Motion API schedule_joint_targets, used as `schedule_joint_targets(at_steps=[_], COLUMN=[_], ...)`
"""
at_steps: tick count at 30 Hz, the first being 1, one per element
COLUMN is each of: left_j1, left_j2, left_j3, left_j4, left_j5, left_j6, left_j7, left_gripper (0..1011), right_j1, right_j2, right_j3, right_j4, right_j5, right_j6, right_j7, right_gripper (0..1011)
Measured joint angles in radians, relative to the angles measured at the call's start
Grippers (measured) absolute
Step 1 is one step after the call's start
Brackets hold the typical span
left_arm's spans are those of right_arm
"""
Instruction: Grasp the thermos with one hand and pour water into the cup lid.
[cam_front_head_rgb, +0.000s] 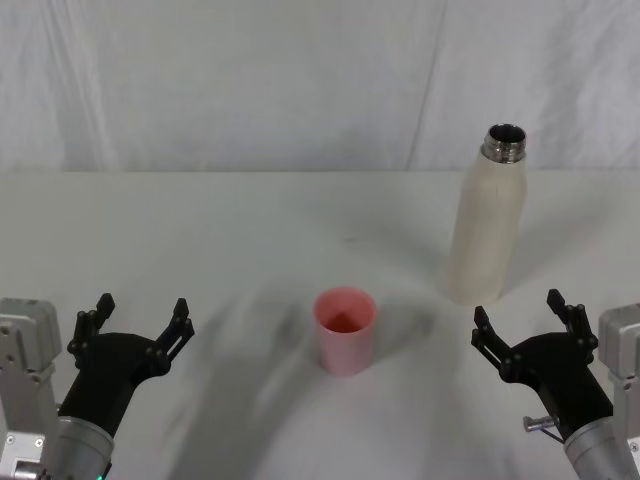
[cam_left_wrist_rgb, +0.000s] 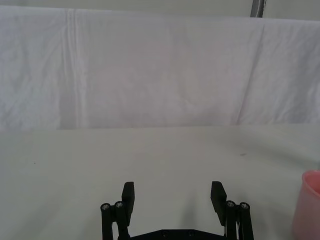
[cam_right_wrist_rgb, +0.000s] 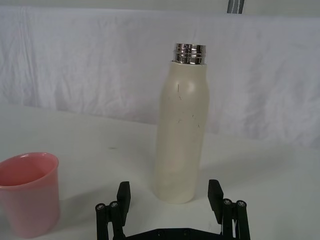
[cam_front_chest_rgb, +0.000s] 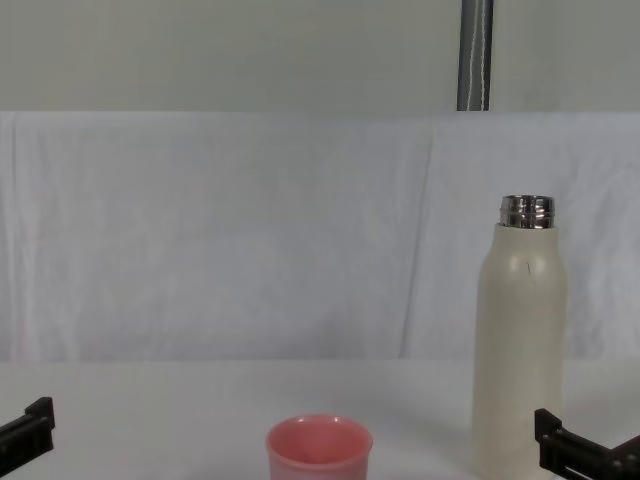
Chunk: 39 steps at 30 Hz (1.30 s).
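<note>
The left end effector (cam_front_head_rgb: 140, 320) hovers low over the white worktop (cam_front_head_rgb: 250, 220), well left of the cup (cam_front_head_rgb: 345, 330), fingers (cam_left_wrist_rgb: 128, 195) spread apart and empty. The pink cup stands upright, mouth open. The thermos (cam_front_head_rgb: 488, 225) stands upright right of the cup and farther back, its steel neck uncapped. The right end effector (cam_front_head_rgb: 525, 320) sits right of the cup, just before the thermos, jaws apart and holding nothing.
</note>
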Motion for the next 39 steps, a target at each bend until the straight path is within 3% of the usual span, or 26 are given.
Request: schedule_joint_targets(at_steps=[39], left_j1=[0.0], left_j2=[0.0], left_j3=[0.0], left_j4=[0.0], left_j5=[0.0], left_j6=[0.0], left_j7=[0.0], left_gripper=[1001], right_j1=[0.0], right_j2=[0.0], right_j3=[0.0], right_j4=[0.0], right_j5=[0.0], right_j6=[0.0], right_j7=[0.0], right_gripper=[1002])
